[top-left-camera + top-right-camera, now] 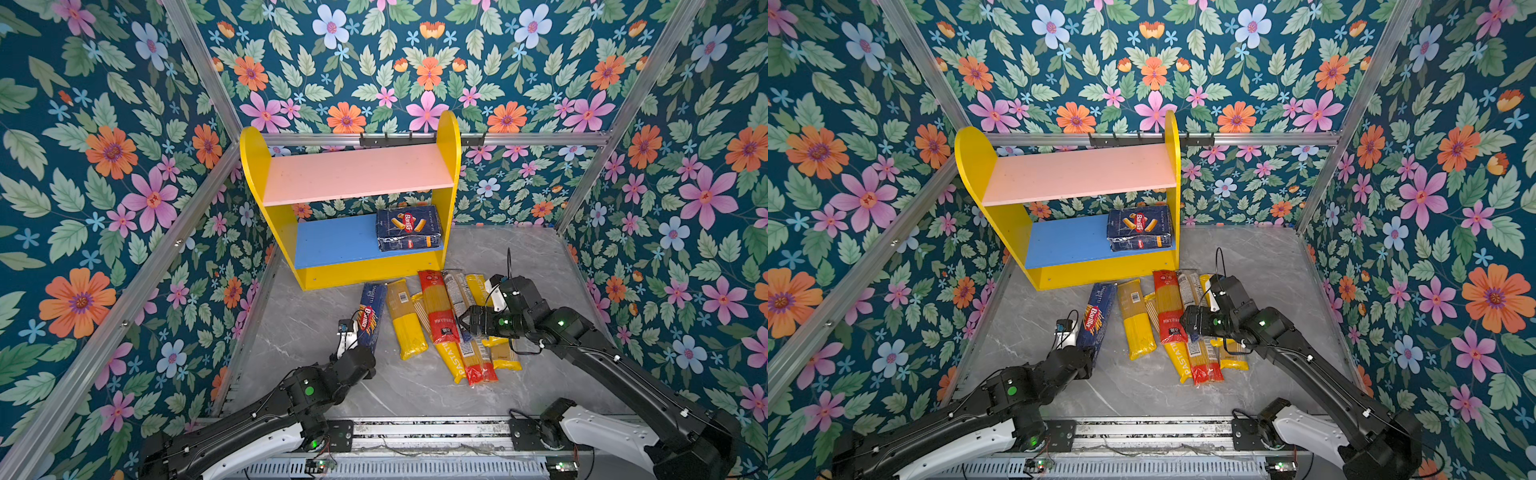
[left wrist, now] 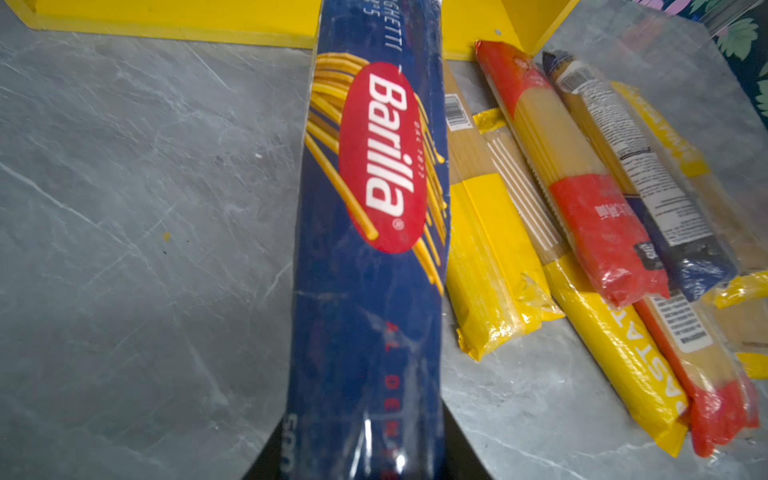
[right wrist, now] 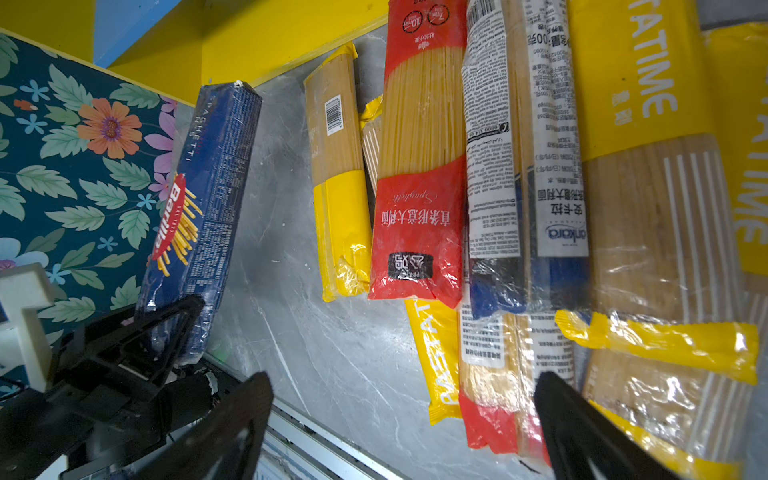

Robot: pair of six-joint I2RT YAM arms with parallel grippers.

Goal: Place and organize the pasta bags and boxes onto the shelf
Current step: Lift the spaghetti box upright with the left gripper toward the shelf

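The long narrow dark blue Barilla pasta box [image 1: 371, 318] [image 1: 1096, 320] [image 2: 374, 249] [image 3: 208, 187] points toward the shelf's yellow base. My left gripper [image 1: 362, 351] [image 1: 1086, 353] [image 2: 365, 465] is shut on its near end. The wide flat Barilla box [image 1: 408, 227] [image 1: 1140, 227] lies at the right of the shelf's blue lower board [image 1: 332, 243]. The pink upper board [image 1: 357, 174] is bare. Several spaghetti bags [image 1: 405, 320] [image 1: 1169, 307] [image 3: 419, 166], yellow and red-and-clear, lie overlapping on the floor before the shelf [image 1: 253, 166] [image 1: 976, 162]. My right gripper [image 1: 467, 322] [image 1: 1187, 320] [image 3: 401, 399] hovers open over them, holding nothing.
Floral walls with aluminium frame rails [image 1: 199, 216] close in the left, back and right. A metal rail [image 1: 415, 428] runs along the front between the two arm bases. The floor is grey marble [image 1: 299, 328].
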